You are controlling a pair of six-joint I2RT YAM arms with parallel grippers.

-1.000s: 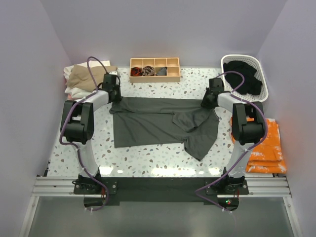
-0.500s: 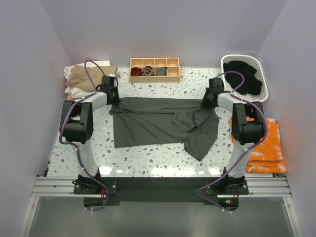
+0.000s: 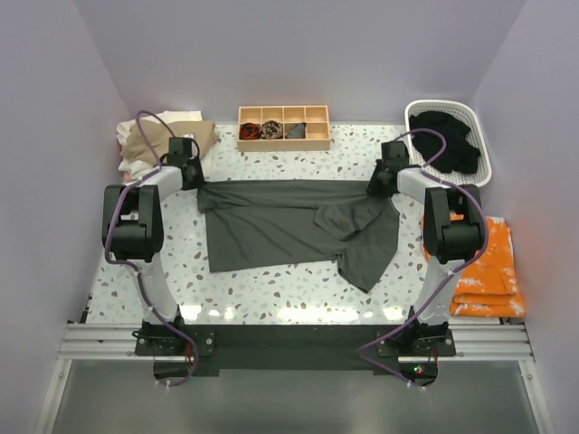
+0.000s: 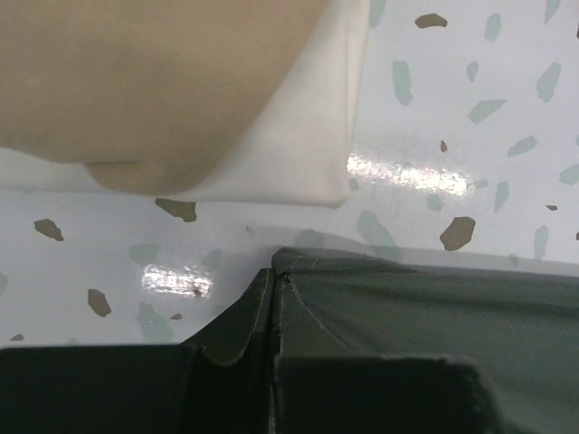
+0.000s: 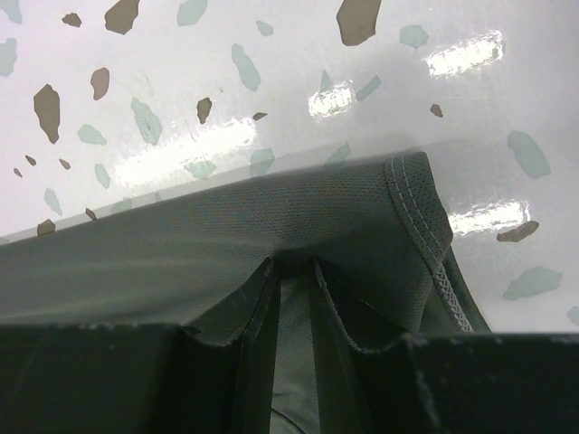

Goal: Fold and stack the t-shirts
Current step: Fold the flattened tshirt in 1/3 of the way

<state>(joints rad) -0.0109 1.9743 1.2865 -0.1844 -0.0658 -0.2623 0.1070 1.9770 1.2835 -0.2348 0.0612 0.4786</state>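
Showing a white speckled table (image 3: 271, 282) boxed in by pale lilac walls (image 3: 298, 54), seen from above.

On the table:
- A grey shirt (image 3: 262, 226) lies spread across the middle, its right part rumpled and folded over on itself.
- A tan shirt (image 3: 158, 140) rests on a white shirt (image 3: 136, 169) at the far left corner.
- A wooden tray (image 3: 282, 145) stands along the far edge, with small bundles (image 3: 271, 130) in three of its compartments.
- A white basket (image 3: 481, 154) holds black garments (image 3: 443, 136) at the far right.
- Orange cloth (image 3: 493, 271) is stacked at the right edge.

My left pincer (image 4: 271, 362) is clamped on the grey shirt's far left corner, with the fabric pinched between the closed fingers. It sits just short of the white shirt's edge, and bare table shows between them. My right pincer (image 5: 294, 344) rests part open at the far right corner, beside a stitched hem, the cloth lying under the narrow gap between its fingers.

Compared with a second ago:
- My left pincer has gone from partly apart to fully together on the corner.
- It has also shifted outward to the left, nearer the tan and white pile.
- The shirt's far left corner has travelled with it.
- The far edge now runs flatter and straighter between my two pincers.
- My right pincer stays at about the same spot, still part open.
- Tray, basket and orange cloth have not moved.
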